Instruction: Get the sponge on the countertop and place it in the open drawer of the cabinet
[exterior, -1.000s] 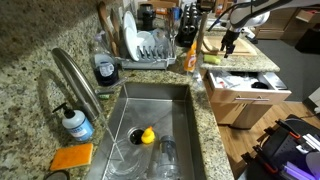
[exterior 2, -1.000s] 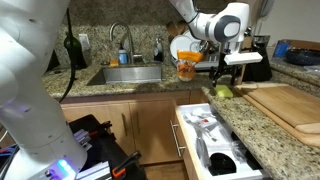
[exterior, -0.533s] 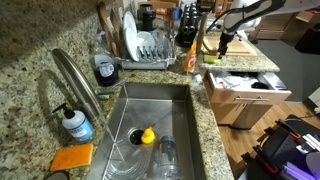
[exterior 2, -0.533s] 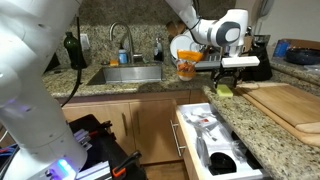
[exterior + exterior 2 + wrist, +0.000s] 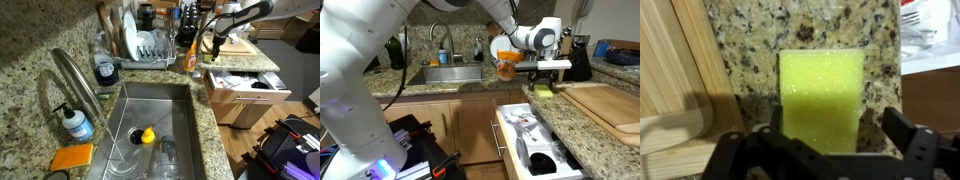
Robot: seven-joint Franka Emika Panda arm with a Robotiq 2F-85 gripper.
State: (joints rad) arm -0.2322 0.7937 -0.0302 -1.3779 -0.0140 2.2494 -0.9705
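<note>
The sponge (image 5: 820,95) is a yellow block lying on the speckled granite countertop (image 5: 750,35), beside the drawer opening. It also shows in both exterior views (image 5: 542,91) (image 5: 213,60). My gripper (image 5: 818,142) is open and right above it, one finger on each side, with a gap visible at the right finger. It shows low over the sponge in both exterior views (image 5: 546,80) (image 5: 213,46). The drawer (image 5: 503,140) (image 5: 246,98) is pulled out of the tan cabinet (image 5: 460,120), with white and black items inside.
A wooden cutting board (image 5: 605,100) (image 5: 670,70) lies next to the sponge. An orange bottle (image 5: 506,68) stands close by. The steel sink (image 5: 150,105) holds a yellow duck (image 5: 147,135). An orange pad (image 5: 72,157) and a dish rack (image 5: 150,45) are on the counter.
My gripper has moved sideways across the counter and come down over the sponge. The sponge has not moved.
</note>
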